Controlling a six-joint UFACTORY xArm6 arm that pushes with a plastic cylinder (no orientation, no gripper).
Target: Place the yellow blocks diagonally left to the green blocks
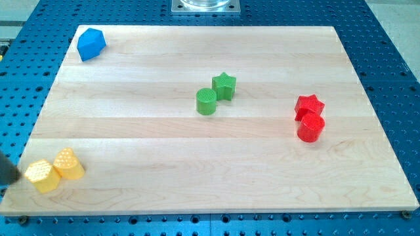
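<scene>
Pale wooden board (pixel 197 141) holds two yellow blocks (pixel 54 170) touching at the view's bottom left, far from the green blocks (pixel 215 94), with my tip (pixel 13 176), holding nothing, just left, probably starting a push rightward and up.

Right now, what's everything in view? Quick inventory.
yellow blocks: 2, yellow, touching each other near the board's bottom left corner; shapes unclear
green cylinder: 1, green, about mid-board
green star: 1, green, up and to the view's right of the cylinder, touching or nearly so
red star: 1, red, on the view's right side
red cylinder: 1, red, just below the red star, touching or nearly so
blue block: 1, blue, top left corner
wooden board: 1, light wood, fills most of the view
perforated table: 1, blue, around the board
my tip: 1, dark, at the view's left edge, just left of the yellow blocks
</scene>
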